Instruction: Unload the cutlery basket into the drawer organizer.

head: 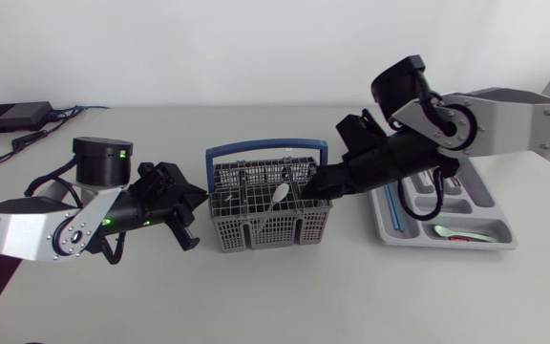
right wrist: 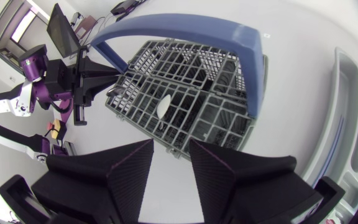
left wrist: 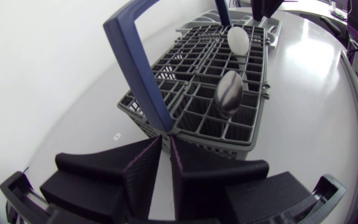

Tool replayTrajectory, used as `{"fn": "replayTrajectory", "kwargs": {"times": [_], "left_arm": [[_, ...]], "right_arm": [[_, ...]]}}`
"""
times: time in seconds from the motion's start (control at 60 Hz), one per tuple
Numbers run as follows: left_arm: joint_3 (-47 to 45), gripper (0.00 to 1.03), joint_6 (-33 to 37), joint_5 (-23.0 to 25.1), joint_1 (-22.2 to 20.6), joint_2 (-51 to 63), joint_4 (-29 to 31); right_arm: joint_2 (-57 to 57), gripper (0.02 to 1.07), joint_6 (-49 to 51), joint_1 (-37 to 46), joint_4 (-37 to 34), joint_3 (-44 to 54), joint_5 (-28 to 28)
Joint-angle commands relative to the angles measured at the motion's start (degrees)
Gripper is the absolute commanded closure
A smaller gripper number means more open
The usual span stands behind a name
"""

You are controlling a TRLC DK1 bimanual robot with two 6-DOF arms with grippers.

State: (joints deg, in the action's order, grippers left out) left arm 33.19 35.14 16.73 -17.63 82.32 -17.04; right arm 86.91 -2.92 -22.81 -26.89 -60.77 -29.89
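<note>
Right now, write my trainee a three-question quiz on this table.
1. True or false: the basket has a red handle.
2. Pick one. The right gripper is: A. shut on a spoon; B. open, by the basket; C. shut and empty.
3. Short answer: how many spoons stand in the basket?

Key:
1. False, the handle is blue.
2. B.
3. Two: a white spoon and a shiny grey spoon.

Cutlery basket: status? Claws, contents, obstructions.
Left claw barely open, empty, beside basket. Right claw open, empty, over basket's end nearest organizer. White spoon, metal spoon inside. Blue handle spans overhead.
</note>
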Motion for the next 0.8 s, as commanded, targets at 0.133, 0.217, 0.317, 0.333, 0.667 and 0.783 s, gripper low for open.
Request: {"fn": "replayTrajectory", "kwargs": {"times": [0.133, 0.217, 0.317, 0.333, 0.667, 0.783], "left_arm": [[-0.85, 0.74, 0.11, -0.47, -1.53, -0.94, -0.54], [-0.76, 0.74, -0.07, -0.47, -1.88, -0.85, -0.54], [-0.49, 0.74, -0.15, -0.56, -2.68, -0.15, -0.63], [-0.32, 0.74, -0.15, -0.56, -2.76, -0.06, -0.63], [1.88, 0.74, -0.42, -2.23, -4.61, 3.02, -1.07], [1.70, 0.74, -0.51, -2.49, -4.61, 2.75, -1.07]], "right_arm": [[3.26, 0.62, -6.40, -3.56, 4.92, -2.95, 1.50], [3.96, 0.62, -7.63, -3.82, 6.59, -2.95, 2.64], [4.76, 0.62, -8.24, -3.74, 8.17, -2.86, 3.96], [4.93, 0.62, -8.24, -3.82, 8.26, -2.77, 3.96], [6.69, 0.66, -9.21, -3.56, 11.16, 0.22, 4.23], [6.60, 0.80, -9.39, -3.56, 10.99, 0.22, 4.23]]}}
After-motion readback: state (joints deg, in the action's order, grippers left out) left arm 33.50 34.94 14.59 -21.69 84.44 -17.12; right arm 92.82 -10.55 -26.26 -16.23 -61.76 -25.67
